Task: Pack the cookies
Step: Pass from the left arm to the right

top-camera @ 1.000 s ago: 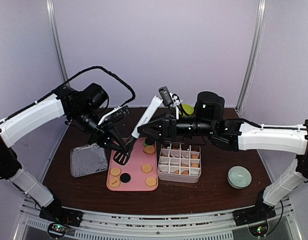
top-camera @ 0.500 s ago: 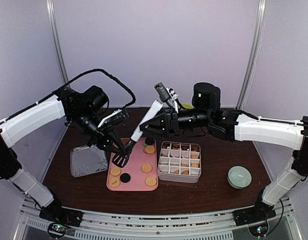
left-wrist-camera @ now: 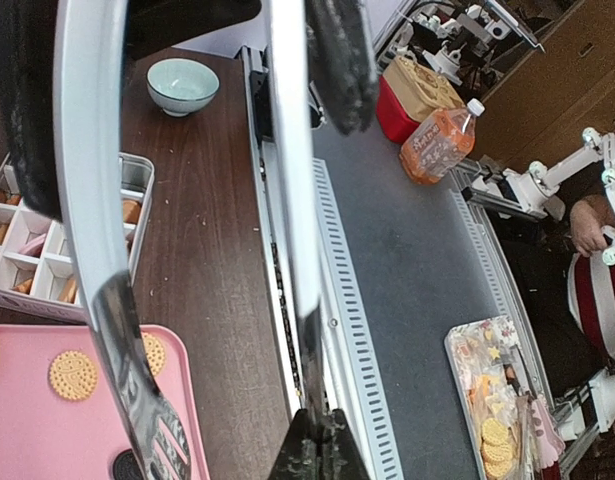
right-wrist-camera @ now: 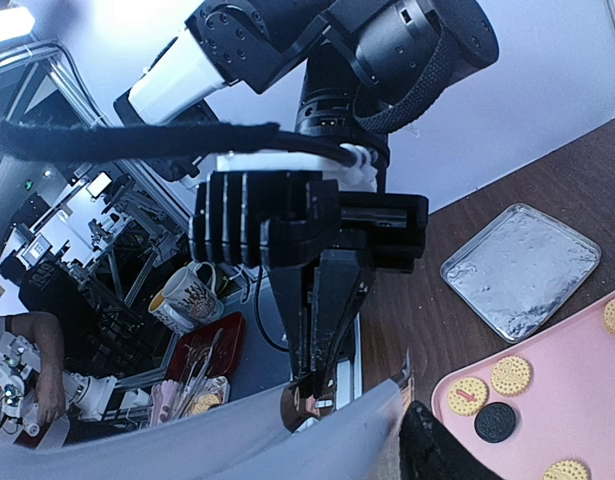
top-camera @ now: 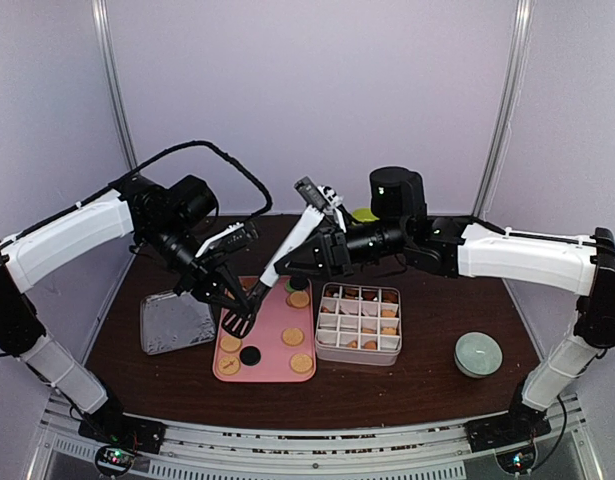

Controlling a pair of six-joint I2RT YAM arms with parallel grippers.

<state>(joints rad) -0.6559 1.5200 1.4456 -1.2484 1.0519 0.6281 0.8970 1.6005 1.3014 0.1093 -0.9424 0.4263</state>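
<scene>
The cookies (top-camera: 293, 337) lie scattered on a pink tray (top-camera: 272, 372), tan rounds plus two black cookies (top-camera: 250, 354). More cookies sit in the cells of a white divided box (top-camera: 359, 356). Long tongs (top-camera: 292, 240) with a white handle and black tips slant over the tray's far left corner. My left gripper (top-camera: 247, 295) is shut on one metal arm of the tongs (left-wrist-camera: 292, 200), low near the tips. My right gripper (top-camera: 287, 265) straddles the white handle (right-wrist-camera: 287, 450). One black finger (right-wrist-camera: 452, 450) rests against the handle's edge and the other is hidden.
A square metal tray (top-camera: 175, 322) lies left of the pink tray. A pale green bowl (top-camera: 478, 353) stands at the front right. A yellow-green object (top-camera: 365, 214) sits behind the right arm. Metal frame posts rise at both back corners.
My right gripper has barely moved along the tongs' handle, and its jaws have narrowed. The left gripper and the tongs' tips have lowered slightly.
</scene>
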